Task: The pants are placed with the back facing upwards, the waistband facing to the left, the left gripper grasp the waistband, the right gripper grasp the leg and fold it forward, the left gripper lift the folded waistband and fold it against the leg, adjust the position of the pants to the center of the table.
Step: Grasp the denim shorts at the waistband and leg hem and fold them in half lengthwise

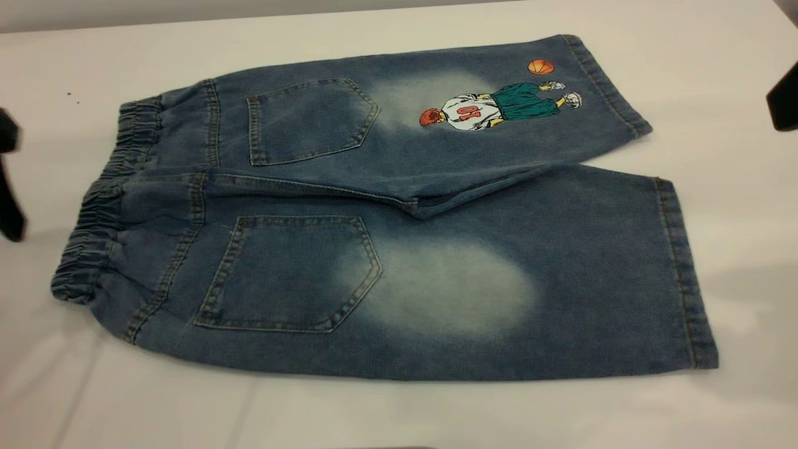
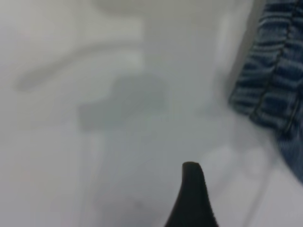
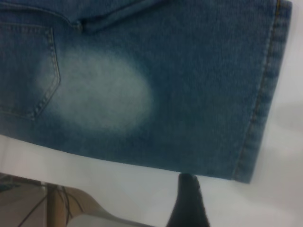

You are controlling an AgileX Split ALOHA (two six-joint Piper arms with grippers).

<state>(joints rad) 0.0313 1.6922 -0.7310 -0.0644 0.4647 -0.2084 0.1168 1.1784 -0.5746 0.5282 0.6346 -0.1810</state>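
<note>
Nearest the exterior cam: the leg (image 1: 499, 280) w/ the big pale oval and no print, lying flat, hem toward the right. Its bottom edge runs close to the front of the table (image 1: 399, 418). Right wrist view looks down on this same leg (image 3: 189, 85) w/ one dark fingertip just off its lower hem corner, over bare table, not touching cloth.

The pants (image 1: 386, 206) lie back-up, both pockets showing, fully spread, nothing folded yet. Probably laid this way so each arm gets its own end: waistband (image 1: 103, 206) to the left, hems to the right.

Left end effector (image 1: 9, 181) sits at the frame's left edge, just beside the waistband but apart from it. Left wrist view shows a single black fingertip (image 2: 191, 189) above white table, ruched denim off to one side. Only one finger in view, so can't tell whether it's wide or narrow; it holds nothing.

Farther back: the printed leg (image 1: 499, 106), also flat. Right end effector (image 1: 784, 100) is a dark shape at the far right edge, well clear of the hems. Its spread can't be told either.

Judgement: approach stage, first grasps not yet made.
</note>
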